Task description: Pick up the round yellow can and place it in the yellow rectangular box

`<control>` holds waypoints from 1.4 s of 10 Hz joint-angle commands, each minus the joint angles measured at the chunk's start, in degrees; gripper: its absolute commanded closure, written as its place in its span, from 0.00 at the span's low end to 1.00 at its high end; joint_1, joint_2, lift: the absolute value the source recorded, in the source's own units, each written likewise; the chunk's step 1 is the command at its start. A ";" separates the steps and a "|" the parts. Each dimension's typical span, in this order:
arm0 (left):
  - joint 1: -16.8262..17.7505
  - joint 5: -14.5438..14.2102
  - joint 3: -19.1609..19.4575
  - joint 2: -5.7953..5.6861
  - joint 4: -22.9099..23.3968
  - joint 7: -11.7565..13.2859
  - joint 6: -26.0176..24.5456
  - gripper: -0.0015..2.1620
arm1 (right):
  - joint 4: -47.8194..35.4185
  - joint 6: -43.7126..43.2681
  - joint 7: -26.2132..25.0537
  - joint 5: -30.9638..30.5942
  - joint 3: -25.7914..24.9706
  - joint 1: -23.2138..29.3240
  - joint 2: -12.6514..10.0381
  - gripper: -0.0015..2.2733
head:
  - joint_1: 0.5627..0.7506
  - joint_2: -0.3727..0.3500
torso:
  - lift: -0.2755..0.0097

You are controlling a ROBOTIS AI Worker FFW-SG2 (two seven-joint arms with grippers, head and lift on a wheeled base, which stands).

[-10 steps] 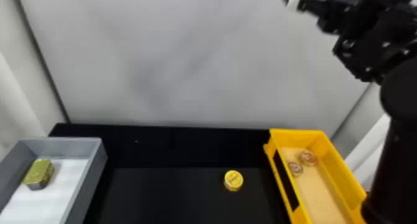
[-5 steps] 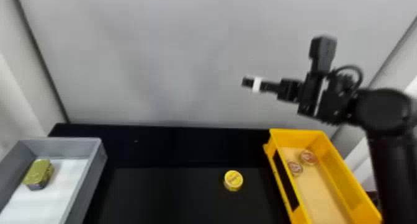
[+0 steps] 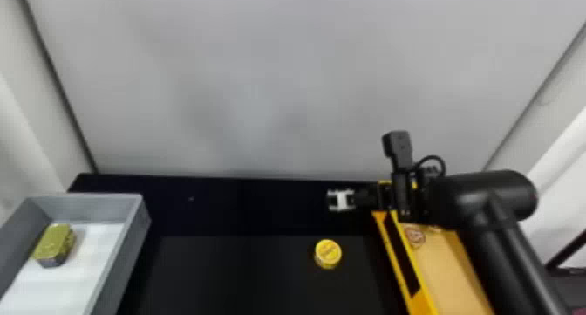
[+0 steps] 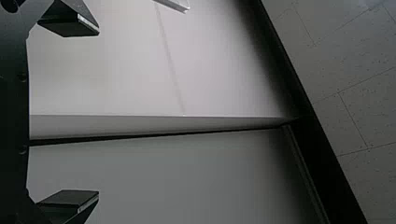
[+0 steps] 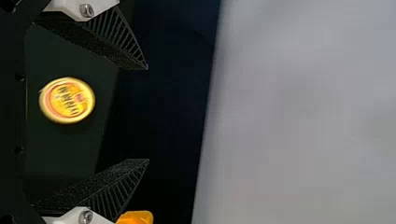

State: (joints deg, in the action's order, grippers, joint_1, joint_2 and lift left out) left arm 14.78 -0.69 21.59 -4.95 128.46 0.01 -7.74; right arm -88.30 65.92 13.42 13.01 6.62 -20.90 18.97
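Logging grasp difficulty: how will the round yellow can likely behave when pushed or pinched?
The round yellow can sits flat and looks squat, so a push would probably slide it, not tip it. Its curved side might let it twist if pinched off-centre. The even, circular outline suggests a stiff shell.

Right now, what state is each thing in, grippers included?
Round yellow can: upright, not gripped
Yellow box: open-topped, not empty
Gray box: open-topped, not empty
Green-topped tin: sitting inside the gray box
Right gripper: open, empty
Left gripper: open, empty
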 commanded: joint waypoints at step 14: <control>0.25 -0.01 0.22 -0.41 -0.14 0.43 2.55 0.03 | 30.20 -23.71 16.56 -27.78 -2.05 -1.07 -11.14 0.03 | 0.49 0.29 | 0.94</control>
State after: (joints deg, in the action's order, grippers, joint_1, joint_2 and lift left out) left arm 15.06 -0.72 21.81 -5.37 128.32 0.45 -5.39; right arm -58.84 42.99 29.94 -14.73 4.78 -22.00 7.69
